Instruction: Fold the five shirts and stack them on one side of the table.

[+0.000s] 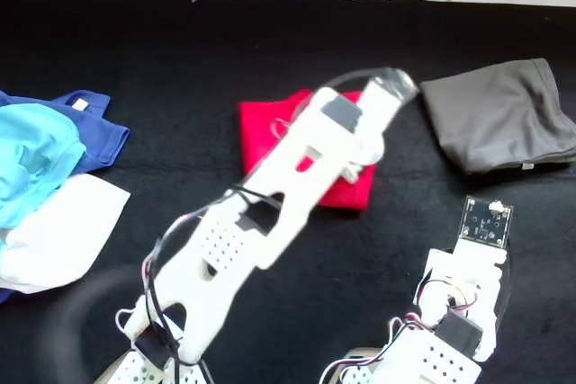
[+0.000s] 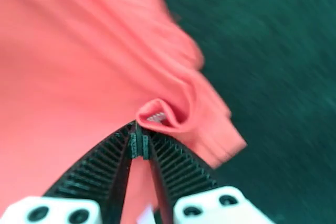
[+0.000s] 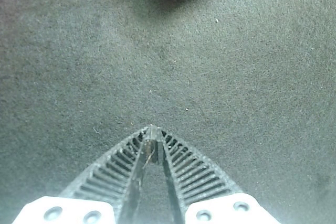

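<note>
Red shirt (image 1: 261, 137): lay as a rough folded square near the middle of the black table (image 1: 180, 51), with the left arm stretched across it.
Left gripper (image 2: 140, 137): pressed together on a small pucker of the red cloth, close to the shirt's edge, with bare table just beyond.
Right gripper (image 3: 151, 135): tips pressed together with nothing between them, over bare table at the near right and well apart from the red shirt.
Grey shirt (image 1: 499, 114): folded and lying at the far right, which looked to me like the start of the stack.
Waiting heap: a dark blue shirt (image 1: 94, 128), a turquoise shirt (image 1: 31, 155) and a white shirt (image 1: 58, 231) lay rumpled over one another at the left edge, none folded.
Step in hand: as I read it, the red shirt was folded and about to be carried over to the grey one.
Doing it well: the hold was only a thin pinch of one layer, so I'd have kept the move low and slow, drawing the shirt across the table, not hoisting it, so the layers underneath stayed together.
Landing: the edges wanted squaring over the grey shirt before the pinch was released.
Risk: pulled by one pucker, the fold could open or the cloth could slip free.
</note>
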Motion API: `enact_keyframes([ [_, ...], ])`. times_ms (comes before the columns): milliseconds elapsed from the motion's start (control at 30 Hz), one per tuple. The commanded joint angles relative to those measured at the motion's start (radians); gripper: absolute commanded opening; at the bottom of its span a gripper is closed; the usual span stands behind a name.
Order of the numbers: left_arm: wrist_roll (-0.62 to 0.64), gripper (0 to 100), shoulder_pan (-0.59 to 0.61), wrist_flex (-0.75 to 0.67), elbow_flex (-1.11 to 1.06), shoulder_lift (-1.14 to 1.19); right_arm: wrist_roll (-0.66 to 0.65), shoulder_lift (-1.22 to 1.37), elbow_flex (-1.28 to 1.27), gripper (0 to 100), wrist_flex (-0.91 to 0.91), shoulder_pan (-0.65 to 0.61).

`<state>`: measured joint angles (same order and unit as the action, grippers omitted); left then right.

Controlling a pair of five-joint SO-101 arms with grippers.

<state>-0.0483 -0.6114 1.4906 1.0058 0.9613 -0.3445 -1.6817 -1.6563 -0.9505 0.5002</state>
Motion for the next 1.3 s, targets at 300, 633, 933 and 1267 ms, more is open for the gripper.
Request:
enact_keyframes([
  [300, -0.006, 1, -0.027, 0.106, 0.294, -0.059, -0.006, -0.010, -0.150, 0.6, -0.002, 0.002],
  [633, -0.003, 1, 0.111, -0.276, 0.280, 0.119, -0.006, -0.010, -0.151, 0.6, -0.002, 0.002],
  [933, -0.008, 1, 0.142, -0.552, 0.282, 0.272, -0.003, -0.010, -0.151, 0.6, -0.002, 0.002],
  [1267, -0.006, 1, 0.160, -0.430, 0.363, 0.213, -0.008, -0.018, -0.136, 1.1, -0.033, 0.001],
])
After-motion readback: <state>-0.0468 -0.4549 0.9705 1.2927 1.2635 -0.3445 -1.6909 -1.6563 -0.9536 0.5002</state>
